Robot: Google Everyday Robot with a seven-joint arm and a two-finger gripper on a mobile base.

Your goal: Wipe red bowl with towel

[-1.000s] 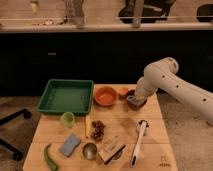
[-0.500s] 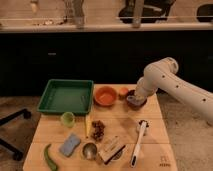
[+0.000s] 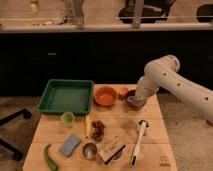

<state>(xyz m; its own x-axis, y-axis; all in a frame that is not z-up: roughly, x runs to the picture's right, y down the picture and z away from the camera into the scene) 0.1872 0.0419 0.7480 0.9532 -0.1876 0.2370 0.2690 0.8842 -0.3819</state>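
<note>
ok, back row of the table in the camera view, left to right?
Green tray → red bowl → small orange object → dark maroon bowl, with the end effector right over that last bowl.

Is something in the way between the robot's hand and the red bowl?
Yes, a little. The gripper is up over the dark bowl, and a small orange thing sits between that bowl and the red bowl.
</note>
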